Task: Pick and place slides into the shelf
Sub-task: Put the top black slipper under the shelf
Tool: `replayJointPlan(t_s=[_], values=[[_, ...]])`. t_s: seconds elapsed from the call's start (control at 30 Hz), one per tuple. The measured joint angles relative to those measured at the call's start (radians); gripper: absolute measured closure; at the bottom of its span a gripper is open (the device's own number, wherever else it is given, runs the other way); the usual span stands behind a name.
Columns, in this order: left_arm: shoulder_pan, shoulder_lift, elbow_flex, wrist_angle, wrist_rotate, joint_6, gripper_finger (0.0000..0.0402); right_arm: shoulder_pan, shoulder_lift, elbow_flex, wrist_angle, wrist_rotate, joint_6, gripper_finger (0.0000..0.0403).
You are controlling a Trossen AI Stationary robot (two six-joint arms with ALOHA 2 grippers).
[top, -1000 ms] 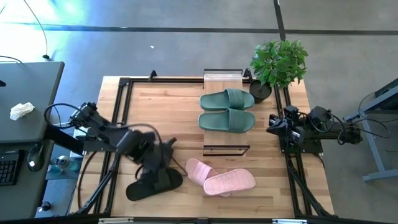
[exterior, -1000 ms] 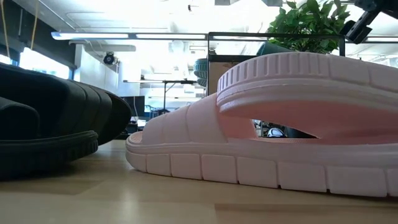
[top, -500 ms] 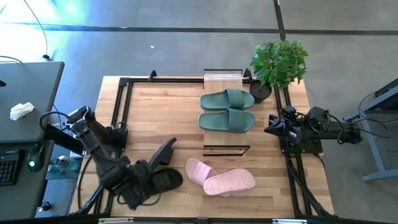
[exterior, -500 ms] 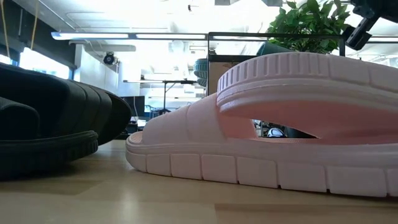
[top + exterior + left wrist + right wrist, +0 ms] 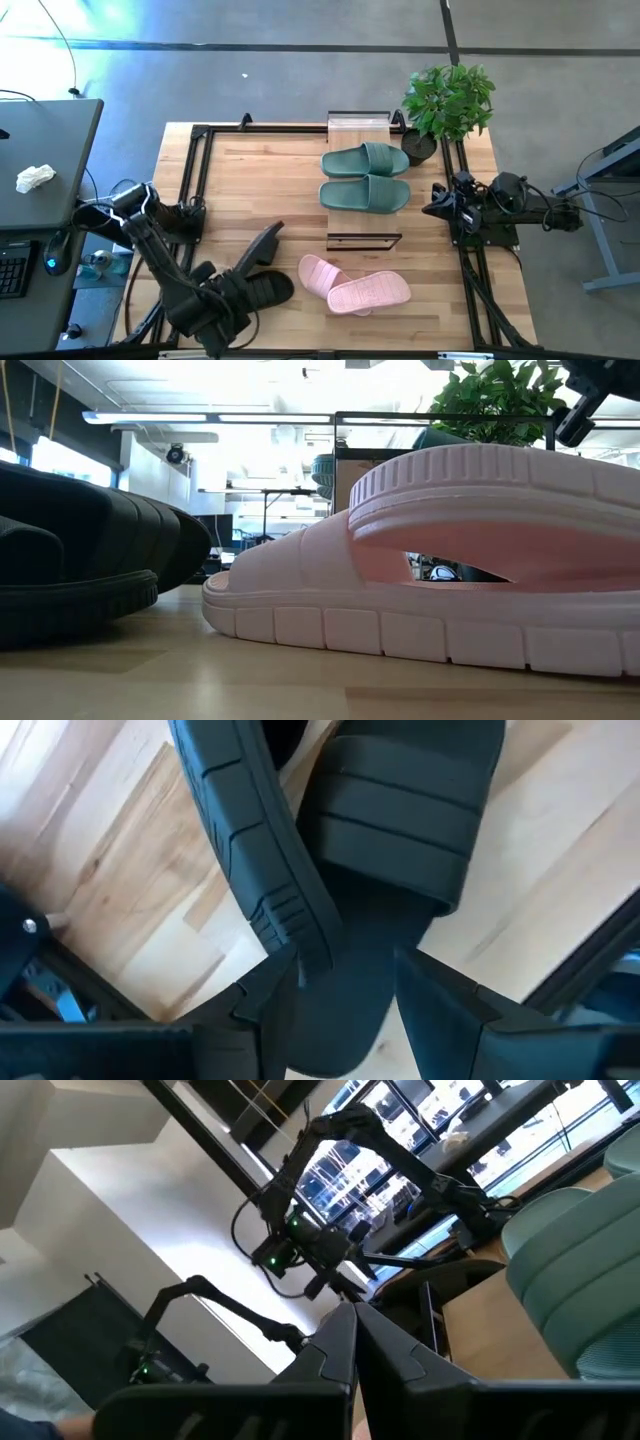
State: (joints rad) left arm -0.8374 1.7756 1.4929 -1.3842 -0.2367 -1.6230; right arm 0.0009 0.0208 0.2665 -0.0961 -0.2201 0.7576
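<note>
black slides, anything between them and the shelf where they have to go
Mostly no. The black slides lie at the table's near left, the left gripper part open above them. Bare tabletop runs toward the shelf. The pink slides sit right of that path, and green slides fill the shelf's top board.

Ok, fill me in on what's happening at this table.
The left end effector is part open above the black slides at the table's near left. The green pair already sits on the shelf; the pink pair lies on the table in front of it. The right end effector waits, shut, at the right edge.
</note>
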Motion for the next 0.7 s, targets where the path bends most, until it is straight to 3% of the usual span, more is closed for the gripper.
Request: replayJointPlan(t_s=[0.43,0.7], values=[[0.05,0.115,0.0,-0.051,0.074,0.048,0.025,0.0,0.001,0.0,-0.009,0.014,-0.007,0.0402],[0.06,0.121,0.0,-0.165,0.189,0.031,0.025,0.0,0.005,0.0,-0.014,0.018,-0.007,0.0402]])
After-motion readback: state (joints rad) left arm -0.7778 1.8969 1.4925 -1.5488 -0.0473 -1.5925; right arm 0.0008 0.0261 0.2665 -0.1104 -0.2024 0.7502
